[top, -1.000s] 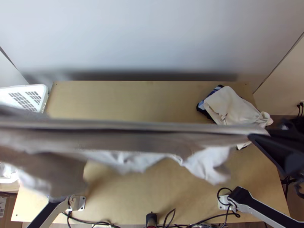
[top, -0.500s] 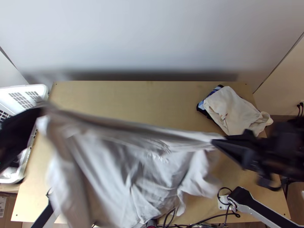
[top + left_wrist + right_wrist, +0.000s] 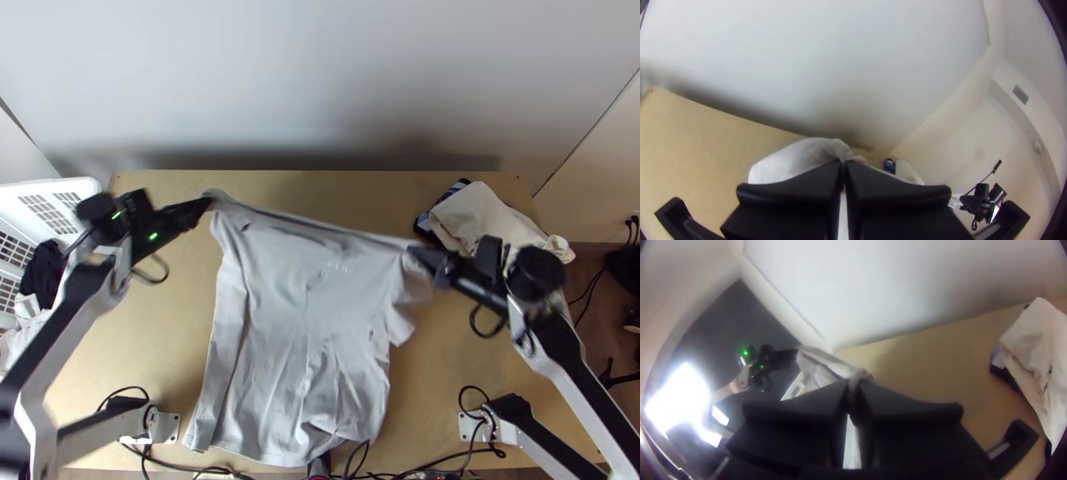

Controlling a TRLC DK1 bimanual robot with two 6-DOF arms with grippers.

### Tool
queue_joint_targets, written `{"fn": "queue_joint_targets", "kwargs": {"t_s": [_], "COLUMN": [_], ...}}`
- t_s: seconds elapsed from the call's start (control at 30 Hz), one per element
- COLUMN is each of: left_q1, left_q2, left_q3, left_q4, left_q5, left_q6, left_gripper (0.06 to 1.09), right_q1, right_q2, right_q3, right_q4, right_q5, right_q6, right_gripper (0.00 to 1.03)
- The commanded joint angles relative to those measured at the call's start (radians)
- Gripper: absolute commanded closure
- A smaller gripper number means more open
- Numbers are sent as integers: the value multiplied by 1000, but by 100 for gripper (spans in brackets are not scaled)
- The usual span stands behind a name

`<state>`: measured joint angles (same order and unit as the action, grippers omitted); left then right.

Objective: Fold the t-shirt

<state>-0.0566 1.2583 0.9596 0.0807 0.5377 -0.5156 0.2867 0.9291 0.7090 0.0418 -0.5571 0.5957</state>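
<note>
T-shirt [image 3: 308, 320] in light grey hangs in the middle of the top view, drawn taut between the two tools, its body falling toward the bottom of the frame over the near part of the desk [image 3: 448, 360]. The left tool [image 3: 207, 205] is clenched on one upper corner, left of centre; the right tool [image 3: 415, 252] grips the other, right of centre and somewhat lower in the frame, so the top edge slants. The pinched ends look like the shoulders, though blur at the fingertips leaves that unsure.

As for progress, the garment is held spread, with creases down the front and no fold made. Laying it down, smoothing it, turning in the sides and sleeves and doubling the length all appear to be left.

At the left edge of the frame stands a white slatted basket [image 3: 58, 198], with a dark cloth [image 3: 42, 270] and some pale cloth [image 3: 26, 322] in it. In the upper right, on the desk and outside any container, a cream cloth [image 3: 488, 220] lies loosely over a blue and black striped cloth [image 3: 426, 224].
</note>
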Motion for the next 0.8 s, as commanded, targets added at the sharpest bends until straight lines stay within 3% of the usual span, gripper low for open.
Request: {"fn": "queue_joint_targets", "kwargs": {"t_s": [0.0, 0.27, 0.43, 0.5, 0.53, 0.57, 0.6, 0.63, 0.77], "left_q1": [-23, -83, -127, -140, -141, -143, -143, -143, -146], "left_q2": [405, 721, 837, 839, 836, 829, 822, 814, 731], "left_q3": [191, 476, 602, 602, 602, 596, 593, 593, 564], "left_q4": [65, 14, -75, -73, -75, -75, -73, -79, -101], "left_q5": [-38, -71, -119, -122, -119, -108, -104, -102, -99], "left_q6": [-21, -63, -44, -40, -37, -34, -34, -35, -32], "left_gripper": [105, 105, 105, 103, 88, 65, 30, 9, 11], "right_q1": [-202, -221, -179, -162, -156, -149, -138, -133, -127], "right_q2": [344, 544, 553, 530, 517, 504, 491, 481, 409], "right_q3": [-14, 98, 116, 112, 112, 112, 112, 119, 135], "right_q4": [161, 158, 152, 150, 138, 127, 110, 84, 13], "right_q5": [88, 155, 191, 204, 209, 209, 210, 209, 226], "right_q6": [62, 67, 72, 72, 69, 61, 50, 36, 23], "right_gripper": [100, 100, 99, 83, 67, 44, 23, 13, 8]}}
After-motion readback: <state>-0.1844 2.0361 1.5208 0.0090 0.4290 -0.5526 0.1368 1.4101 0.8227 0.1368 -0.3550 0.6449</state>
